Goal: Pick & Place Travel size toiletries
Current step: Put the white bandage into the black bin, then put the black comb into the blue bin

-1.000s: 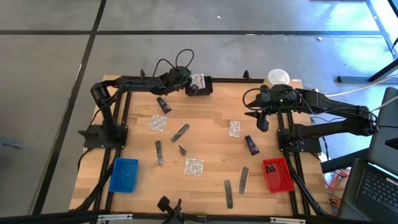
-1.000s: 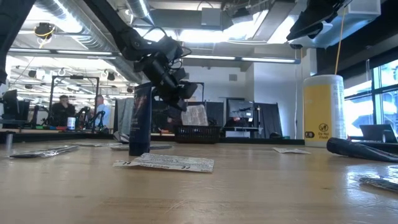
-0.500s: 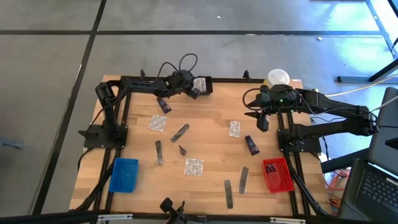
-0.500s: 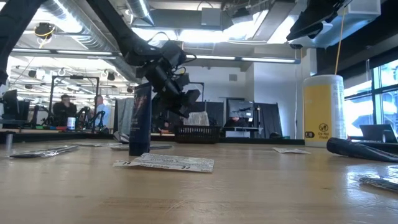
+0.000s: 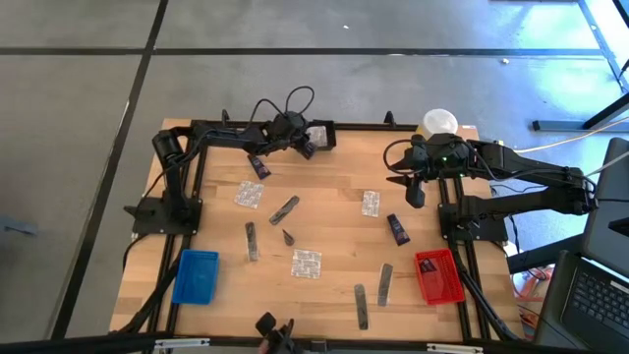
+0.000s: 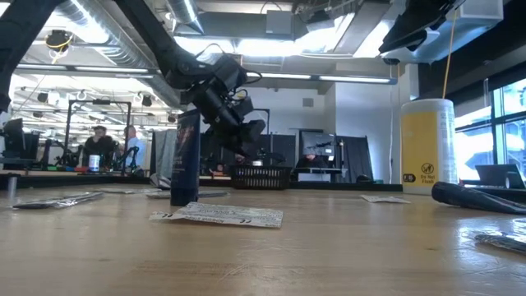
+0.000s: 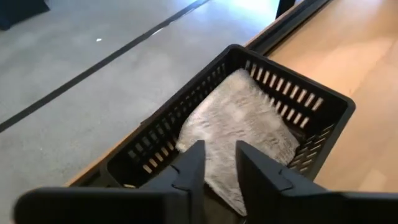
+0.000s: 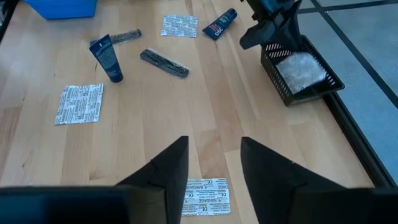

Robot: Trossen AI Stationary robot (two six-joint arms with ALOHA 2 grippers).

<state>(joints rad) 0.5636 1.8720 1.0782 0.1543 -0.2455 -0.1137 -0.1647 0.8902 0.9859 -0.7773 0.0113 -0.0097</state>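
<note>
Foil sachet [image 7: 239, 134] lies inside black basket [image 7: 333, 118], top centre of high view. Left hand [image 5: 303, 147] beside basket, fingers slightly apart, empty; judged release done, so lift clear without snagging rim. Right hand [image 8: 211, 165] apart, waiting right of centre. Blue tray [image 5: 196, 275] looks bare; red tray [image 5: 438, 276] holds a dark item.

One silvery foil sachet [image 7: 239, 134] lies flat inside the black slatted basket [image 7: 323, 102]. Three more sachets [image 5: 307, 264] lie flat on the wooden surface [image 5: 324, 211], scattered among slim grey sticks [image 5: 252, 241] and dark tubes [image 5: 397, 229]; one tube [image 8: 107, 57] stands upright.
</note>
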